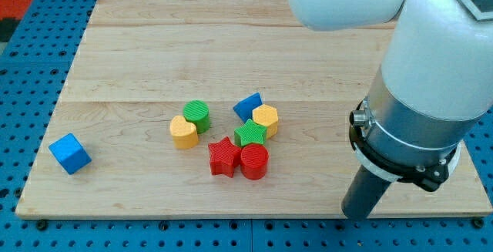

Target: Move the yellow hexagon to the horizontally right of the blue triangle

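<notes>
The yellow hexagon (266, 119) lies near the board's middle, touching the lower right side of the blue triangle (248, 105). A green star (250, 134) sits just below the hexagon's left side. My rod comes down at the view's lower right; my tip (357, 215) rests on the board near its bottom edge, well to the right of and below the cluster, touching no block.
A green cylinder (196, 115) and a yellow heart (183, 132) sit left of the cluster. A red star (223, 158) and a red cylinder (254, 161) lie below it. A blue cube (70, 153) stands alone at the left. The wooden board (154, 44) rests on blue pegboard.
</notes>
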